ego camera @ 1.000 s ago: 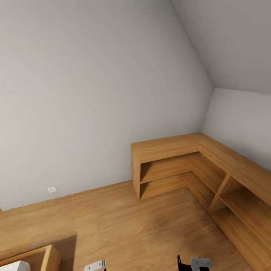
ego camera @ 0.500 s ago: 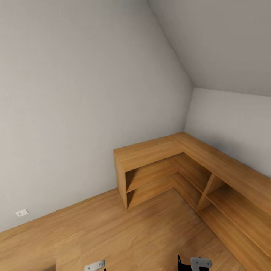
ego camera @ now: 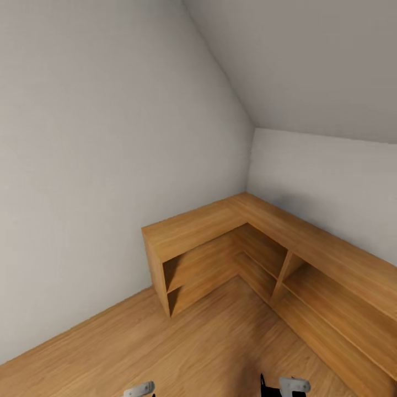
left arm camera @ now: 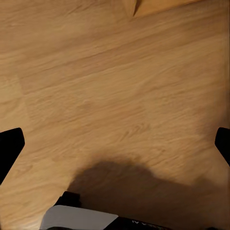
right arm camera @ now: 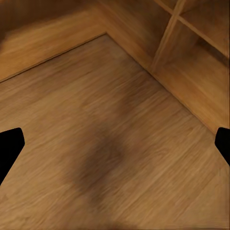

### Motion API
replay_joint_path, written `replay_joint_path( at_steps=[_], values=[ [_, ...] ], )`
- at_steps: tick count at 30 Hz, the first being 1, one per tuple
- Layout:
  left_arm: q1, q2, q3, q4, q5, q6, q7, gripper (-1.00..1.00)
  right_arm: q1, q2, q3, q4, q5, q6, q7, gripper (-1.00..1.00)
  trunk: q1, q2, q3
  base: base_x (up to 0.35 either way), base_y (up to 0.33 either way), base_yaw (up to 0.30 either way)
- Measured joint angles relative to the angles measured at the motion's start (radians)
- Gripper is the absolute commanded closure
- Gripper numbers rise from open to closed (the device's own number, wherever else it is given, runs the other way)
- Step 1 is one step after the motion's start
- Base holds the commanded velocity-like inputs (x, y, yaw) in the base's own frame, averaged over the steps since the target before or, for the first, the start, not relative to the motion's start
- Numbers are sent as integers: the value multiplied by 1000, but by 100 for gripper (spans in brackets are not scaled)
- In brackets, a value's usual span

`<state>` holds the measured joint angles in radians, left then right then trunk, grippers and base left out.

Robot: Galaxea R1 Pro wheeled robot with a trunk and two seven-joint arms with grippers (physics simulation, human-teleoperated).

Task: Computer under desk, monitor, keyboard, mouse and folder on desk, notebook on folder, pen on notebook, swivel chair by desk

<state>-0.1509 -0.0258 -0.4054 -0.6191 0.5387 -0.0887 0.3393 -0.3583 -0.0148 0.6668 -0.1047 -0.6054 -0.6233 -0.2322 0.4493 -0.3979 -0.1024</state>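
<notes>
My left gripper (left arm camera: pixel 115 148) hangs open over bare wooden floor, its black fingertips (left arm camera: pixel 10 143) wide apart with nothing between them. My right gripper (right arm camera: pixel 115 146) is open too, over wooden floor near the foot of a low wooden shelf unit (right arm camera: pixel 191 62). In the head view, small grey parts of the left arm (ego camera: pixel 139 389) and the right arm (ego camera: pixel 292 384) stick up at the bottom edge.
An L-shaped low wooden shelf unit (ego camera: pixel 204 229) with open compartments fills the room's corner, running along the back wall and the right wall. Grey walls and a sloped ceiling (ego camera: pixel 309 66) rise above it. Wooden floor (ego camera: pixel 165 342) lies open ahead and to the left.
The camera has turned to the right: the shelf unit sits further left in the picture, and the wall socket and the wooden box at lower left have slid out of it.
</notes>
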Motion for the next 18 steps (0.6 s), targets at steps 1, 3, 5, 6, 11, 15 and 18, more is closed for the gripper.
replay_joint_path(
  at_steps=[1, 3, 5, 6, 11, 15, 18],
  values=[
    [0, 0, 0, 3, 0, 0, 0, -100, 0, 0, 0, 0, 0, 0, 0, -100, 0, 0, 0, 79, 3, -300],
    [0, 0, -1, 11, 0, 0, 0, -100, 0, 0, 0, 0, 0, 0, 0, -100, 0, 0, 0, 102, 2, -300],
    [0, 0, -2, 15, 0, -1, 0, -100, 0, 0, 0, 0, -1, 0, 0, -100, 0, 0, 0, 166, 22, -300],
    [0, 0, -2, 18, -1, -1, 0, -100, 0, 0, 0, 0, -1, 0, 0, -100, 0, 0, 0, 222, 49, -300],
    [0, 0, -2, 22, -3, -3, 0, -100, 0, 0, 0, 0, -1, 1, 0, -100, 0, 0, 0, 282, 78, -300],
    [0, 0, -2, 23, -2, -2, 0, -100, 0, 0, 0, 0, -1, 1, 0, -100, 0, 0, 0, 313, 50, -300],
    [0, 0, -2, 23, -2, -2, 0, -100, 0, 0, 0, 0, -1, 1, 0, -100, 0, 0, 0, 311, 17, -300]
  ],
)
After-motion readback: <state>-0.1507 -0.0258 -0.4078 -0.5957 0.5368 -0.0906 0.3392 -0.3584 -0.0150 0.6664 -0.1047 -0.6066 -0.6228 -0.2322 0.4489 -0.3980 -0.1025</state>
